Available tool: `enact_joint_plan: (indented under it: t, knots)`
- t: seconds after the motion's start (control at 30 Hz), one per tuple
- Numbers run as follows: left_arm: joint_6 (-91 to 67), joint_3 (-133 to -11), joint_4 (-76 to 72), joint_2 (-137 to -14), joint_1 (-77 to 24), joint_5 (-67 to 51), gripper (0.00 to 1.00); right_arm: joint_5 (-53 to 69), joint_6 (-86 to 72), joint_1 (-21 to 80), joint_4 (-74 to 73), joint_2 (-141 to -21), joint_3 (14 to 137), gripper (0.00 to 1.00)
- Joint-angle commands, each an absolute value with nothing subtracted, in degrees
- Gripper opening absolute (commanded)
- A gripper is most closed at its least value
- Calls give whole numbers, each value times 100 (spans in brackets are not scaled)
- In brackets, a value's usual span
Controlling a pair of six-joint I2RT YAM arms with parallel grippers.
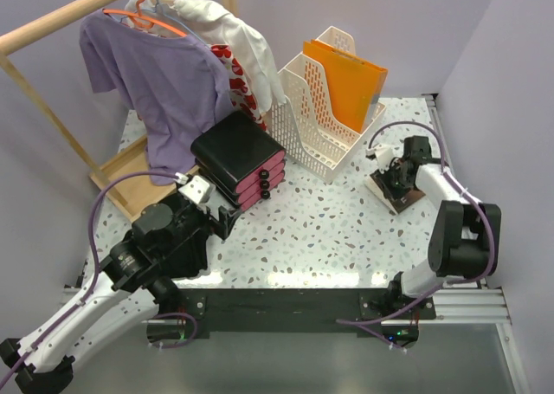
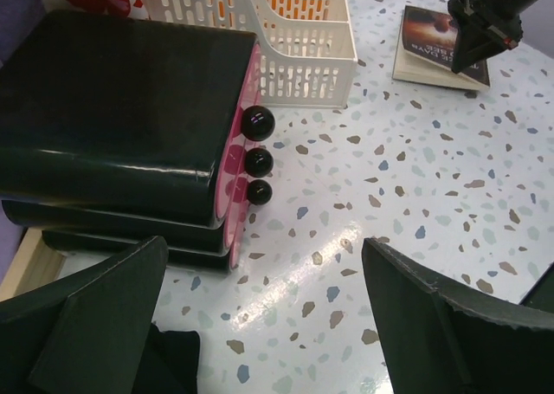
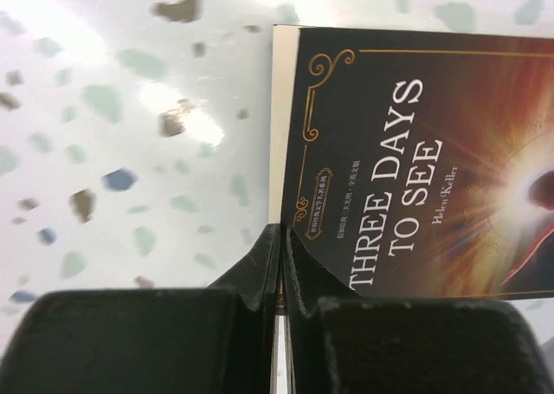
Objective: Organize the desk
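The desk [image 1: 329, 229] is a white speckled tabletop. A dark book, "Three Days to See" [image 3: 433, 151], lies flat at the right [image 1: 402, 199], also seen in the left wrist view [image 2: 433, 43]. My right gripper [image 3: 281, 234] is shut, its tips meeting at the book's left cover edge [image 1: 396, 179]; I cannot tell if it pinches the cover. My left gripper [image 2: 264, 247] is open and empty, high over bare desk just in front of a black drawer box with pink fronts [image 2: 112, 108] at centre left [image 1: 238, 156].
A white file rack [image 1: 325, 117] holding an orange folder [image 1: 346, 82] stands behind the drawer box. A wooden clothes rack base [image 1: 130, 173] sits at the back left, with a purple shirt [image 1: 160, 82] and a white shirt [image 1: 234, 39] hanging above.
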State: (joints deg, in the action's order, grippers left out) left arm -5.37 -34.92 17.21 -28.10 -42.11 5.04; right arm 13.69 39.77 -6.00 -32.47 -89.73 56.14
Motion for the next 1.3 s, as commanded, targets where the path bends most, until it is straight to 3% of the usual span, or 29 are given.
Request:
enact_joint_plan:
  t: [0.0, 0.33, 0.5, 0.6, 0.63, 0.67, 0.7, 0.83, 0.9, 0.97, 1.1, 1.27]
  knots:
    - [-1209, -3446, 1135, -2760, -4192, 89, 100, 2029, 4367, -282, -4190, -8166, 5502, 0]
    - [-4050, -2461, -1334, -3831, -4201, -1519, 100, 2566, 4913, 465, -5255, -7102, 5379, 0]
    - [-4316, -2329, -1977, -4595, -4332, -1934, 100, 2821, 5115, 694, -5493, -6663, 5282, 0]
    - [-4263, -2320, -2109, -4746, -4464, -1881, 100, 2331, 4634, 712, -4907, -6679, 5037, 0]
    - [-4237, -2338, -2118, -4772, -4500, -1863, 100, 2016, 4484, 712, -4695, -6749, 4967, 25]
    - [-4184, -2364, -2118, -4781, -4570, -1820, 100, 1926, 4274, 721, -4363, -6820, 4853, 37]
    - [-4166, -2364, -2109, -4764, -4588, -1802, 100, 1873, 4158, 712, -4211, -6968, 4817, 58]
    - [-4043, -2434, -1803, -4597, -4641, -1644, 100, 1399, 3587, 896, -3386, -7215, 4650, 89]
    - [-3973, -2426, -1679, -4413, -4649, -1512, 100, 1178, 3262, 914, -2832, -7373, 4605, 99]
    - [-3964, -2356, -1547, -4202, -4641, -1372, 100, 1012, 2720, 966, -2219, -7496, 4544, 99]
    - [-3981, -2215, -1450, -3912, -4649, -1213, 100, -550, 1908, 1309, -1513, -8120, 4596, 99]
    - [-3999, -2127, -1345, -3744, -4649, -1160, 100, -685, 1705, 1432, -1407, -8797, 4685, 98]
